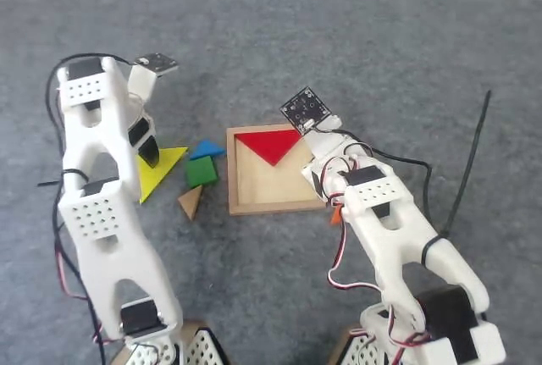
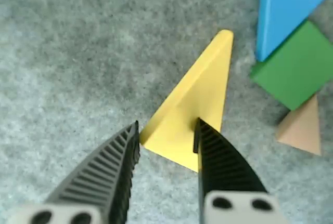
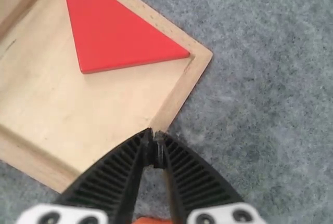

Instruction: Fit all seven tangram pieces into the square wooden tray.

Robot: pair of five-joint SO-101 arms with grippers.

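The square wooden tray [image 1: 241, 204] lies mid-table with a red triangle [image 1: 271, 145] along its far side. A yellow triangle [image 1: 165, 166], a blue piece [image 1: 206, 150], a green square [image 1: 201, 172] and a tan triangle [image 1: 191, 201] lie on the cloth left of it. My left gripper [image 2: 167, 125] is open low over the yellow triangle [image 2: 195, 89], with one corner of it between the fingers. My right gripper [image 3: 153, 136] is shut on nothing, its tips at the tray's right rim [image 3: 179, 94]. The red triangle [image 3: 114, 31] lies flat inside the tray.
An orange piece [image 1: 336, 215] peeks out under the right arm, just outside the tray's near right corner. Blue [image 2: 286, 5], green [image 2: 296, 68] and tan [image 2: 304, 125] pieces sit close together beside the yellow one. Grey cloth covers the table.
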